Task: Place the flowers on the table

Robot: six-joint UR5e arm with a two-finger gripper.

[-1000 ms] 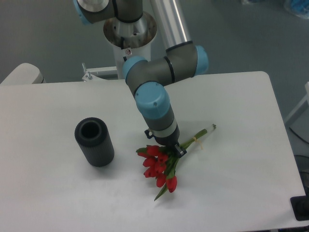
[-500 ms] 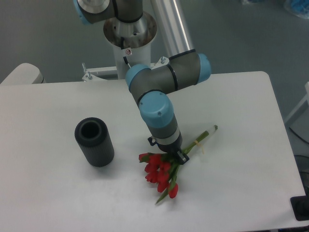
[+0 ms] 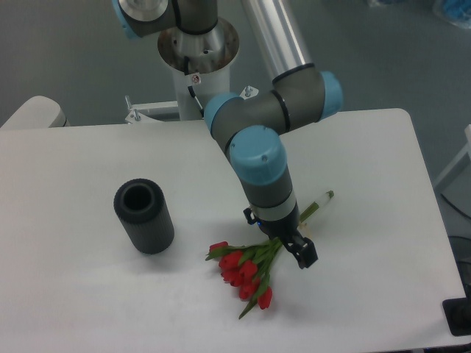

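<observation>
flowers (image 3: 244,271) lie on the white surface (image 3: 88,294), right of the dark ribbed vase (image 3: 143,216) and well apart from it. claw (image 3: 294,246) sits over the stems; it isn't gripping them.

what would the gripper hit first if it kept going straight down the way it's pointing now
Most likely the flowers: the gripper points down at the green stems of the bunch, with the table directly under them. The fingers are not touching the stems.
</observation>
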